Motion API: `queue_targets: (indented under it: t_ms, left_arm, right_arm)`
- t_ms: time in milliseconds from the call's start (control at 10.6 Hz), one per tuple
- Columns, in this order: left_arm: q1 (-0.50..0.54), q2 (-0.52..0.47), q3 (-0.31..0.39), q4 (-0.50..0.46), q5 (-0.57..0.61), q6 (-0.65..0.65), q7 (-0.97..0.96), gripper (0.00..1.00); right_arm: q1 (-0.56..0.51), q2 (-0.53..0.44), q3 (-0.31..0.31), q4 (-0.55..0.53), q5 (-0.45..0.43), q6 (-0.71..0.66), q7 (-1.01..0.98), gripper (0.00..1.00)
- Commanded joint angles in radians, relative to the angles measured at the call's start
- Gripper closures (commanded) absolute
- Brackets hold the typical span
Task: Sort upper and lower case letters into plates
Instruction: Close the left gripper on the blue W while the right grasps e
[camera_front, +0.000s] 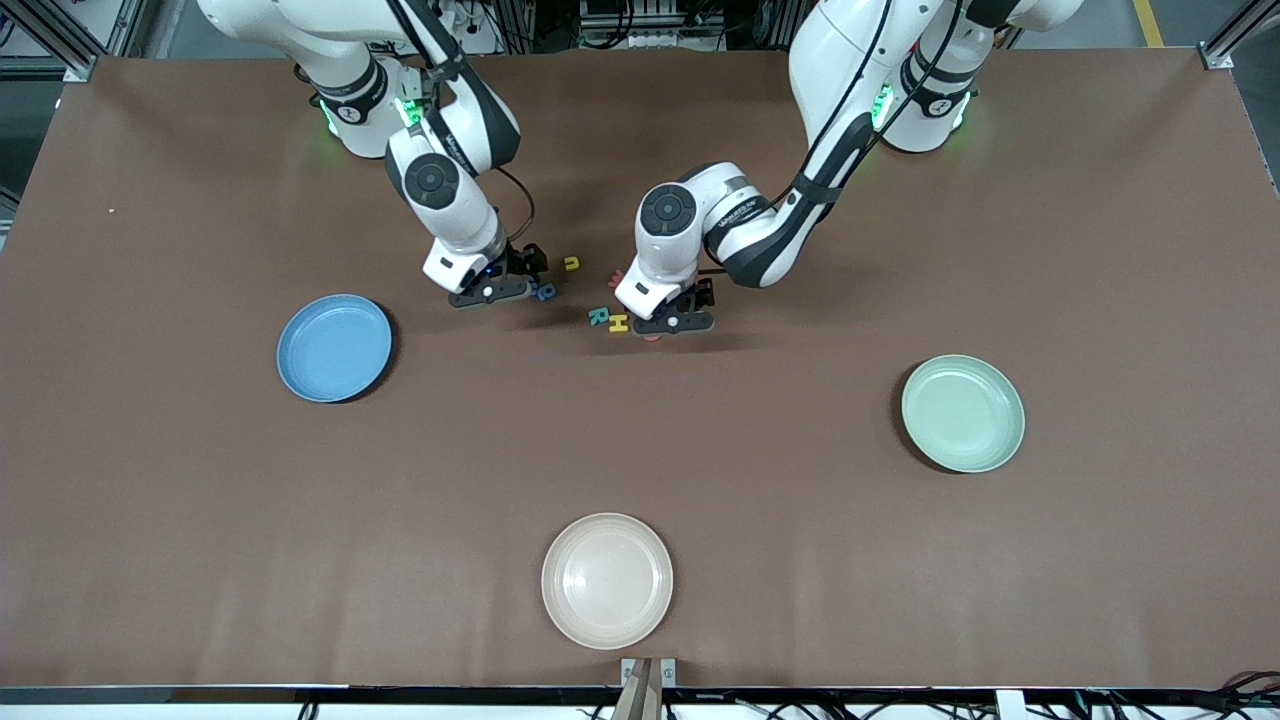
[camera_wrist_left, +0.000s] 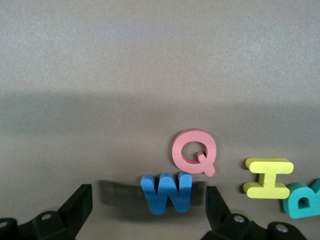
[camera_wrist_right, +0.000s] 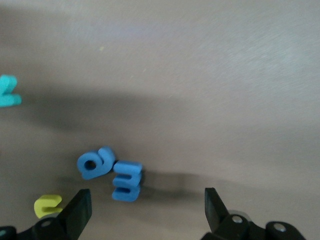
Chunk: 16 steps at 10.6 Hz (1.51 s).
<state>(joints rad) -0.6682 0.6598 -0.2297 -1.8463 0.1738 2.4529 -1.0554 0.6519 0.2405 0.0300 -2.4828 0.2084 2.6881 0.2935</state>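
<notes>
Brown tabletop (camera_front: 200, 560) carries a blue W (camera_wrist_left: 167, 192) between the spread left hand (camera_wrist_left: 147, 210) fingers.

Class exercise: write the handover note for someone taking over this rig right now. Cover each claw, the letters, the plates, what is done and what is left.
Left claw: open, low over the blue W.
Right claw: open, low over two blue letters.
Letters sit clustered mid-table between the arms.
Blue plate and mint plate: no letters in either.
Done: nothing sorted.
Left: every letter.
</notes>
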Motion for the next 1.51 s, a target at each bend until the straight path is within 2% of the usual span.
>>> queue_targets:
  t_ms: [0,757,851,946,1135,1229,1324,1419]
  left_arm:
    - [-0.008,0.017,0.009,0.010,0.036,0.024,-0.038,0.00]
    - [-0.007,0.023,0.009,0.012,0.038,0.029,-0.037,0.00]
    - [-0.007,0.023,0.009,0.013,0.038,0.029,-0.031,0.05]
    - [-0.007,0.023,0.010,0.013,0.039,0.029,-0.025,0.18]
    - [-0.004,0.023,0.009,0.012,0.110,0.029,-0.034,0.34]
    - [-0.002,0.024,0.009,0.012,0.116,0.029,-0.038,0.37]
    - [-0.002,0.030,0.009,0.012,0.116,0.029,-0.038,0.49]
    - [-0.001,0.032,0.009,0.012,0.116,0.029,-0.040,0.66]
  right_arm:
    - [0.052,0.023,-0.009,-0.002,0.011,0.036,0.036,0.00]
    - [0.061,0.068,-0.009,-0.001,0.000,0.078,0.038,0.00]
    - [0.061,0.075,-0.009,-0.001,0.002,0.079,0.038,0.00]
    - [0.063,0.075,-0.010,0.001,0.000,0.079,0.044,0.00]
    - [0.084,0.077,-0.013,0.001,0.000,0.076,0.061,0.00]
    - [0.086,0.077,-0.013,0.001,0.000,0.076,0.061,0.14]
    - [0.086,0.077,-0.015,0.001,0.000,0.076,0.061,0.20]
    - [0.086,0.077,-0.015,0.001,0.000,0.075,0.061,0.22]
